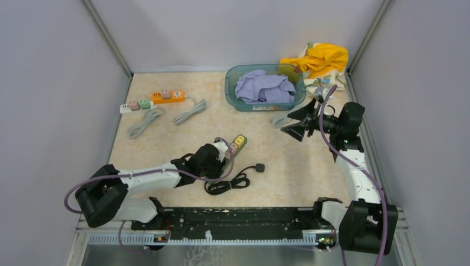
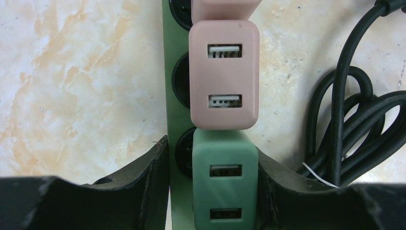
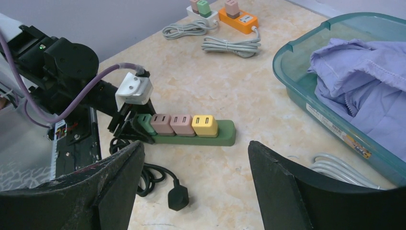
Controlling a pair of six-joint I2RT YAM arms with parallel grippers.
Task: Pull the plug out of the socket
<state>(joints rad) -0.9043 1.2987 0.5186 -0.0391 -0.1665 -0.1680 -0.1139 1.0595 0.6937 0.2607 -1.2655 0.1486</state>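
Note:
A dark green power strip (image 1: pixel 241 147) lies mid-table, also in the right wrist view (image 3: pixel 225 136). It carries a green plug (image 2: pixel 225 187), two pink plugs (image 2: pixel 224 76) and a yellow plug (image 3: pixel 204 125) in a row. My left gripper (image 2: pixel 212 158) is shut on the green plug at the strip's near end: one finger lies against the strip's left edge, the other against the plug's right side. It also shows from the right wrist (image 3: pixel 134 125). My right gripper (image 1: pixel 294 123) is open and empty, raised to the right of the strip.
The strip's black cord (image 1: pixel 227 183) is coiled in front, with its black plug end (image 1: pixel 259 167) loose. A teal basin (image 1: pixel 230 83) holds lavender cloth (image 1: pixel 263 86). Yellow cloth (image 1: pixel 318 58) lies at the back right. Orange (image 1: pixel 168 96) and white (image 1: pixel 136 105) strips with grey cords lie at the back left.

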